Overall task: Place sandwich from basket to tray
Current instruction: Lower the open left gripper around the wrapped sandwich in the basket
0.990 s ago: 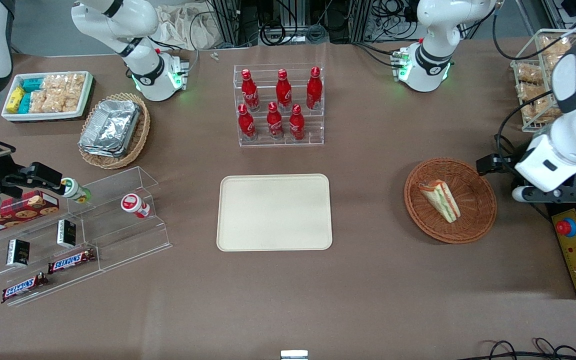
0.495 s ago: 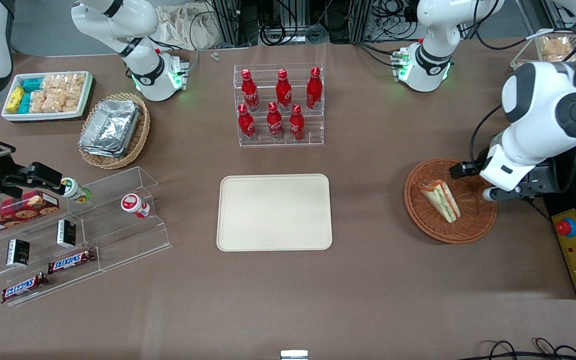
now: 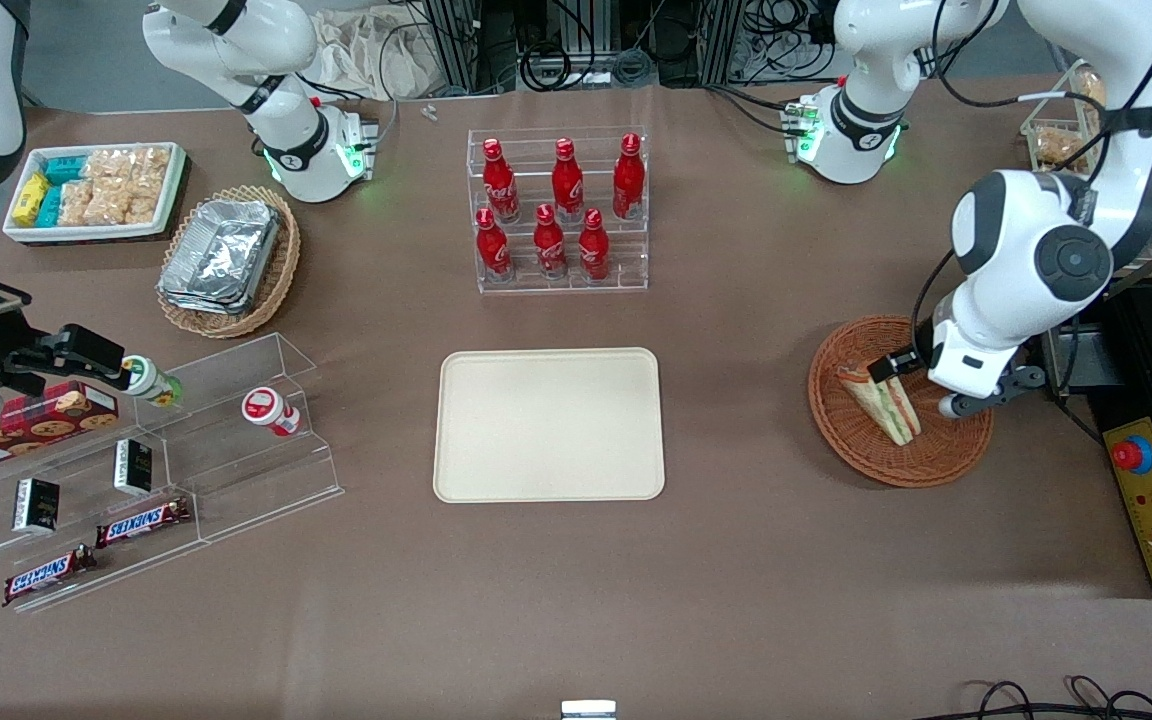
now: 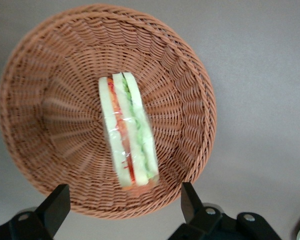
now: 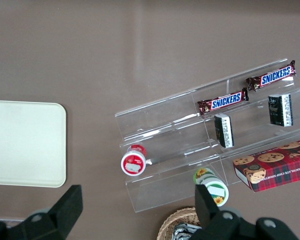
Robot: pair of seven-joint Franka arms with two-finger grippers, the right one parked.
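Observation:
The sandwich (image 3: 881,400) is a wrapped white-bread wedge with green and orange-red filling, lying in the round reddish-brown basket (image 3: 841,440) toward the working arm's end of the table. My left gripper (image 3: 922,387) hangs open above the basket, over the sandwich. In the left wrist view the sandwich (image 4: 127,132) lies in the middle of the basket (image 4: 35,80), and the gripper (image 4: 122,206) holds nothing between its wide-apart black fingers (image 4: 191,201). The cream tray (image 3: 548,425) lies flat mid-table with nothing on it.
A clear rack of red bottles (image 3: 561,210) stands farther from the front camera than the tray. A yellow box with a red stop button (image 3: 1151,500) sits beside the basket at the table's end. Snack shelves (image 3: 156,470) and a foil-filled tan basket (image 3: 228,262) lie toward the parked arm's end.
My left arm has swung in from the table's end, and the gripper has come over the basket close to the sandwich. The sandwich and the basket have not moved.

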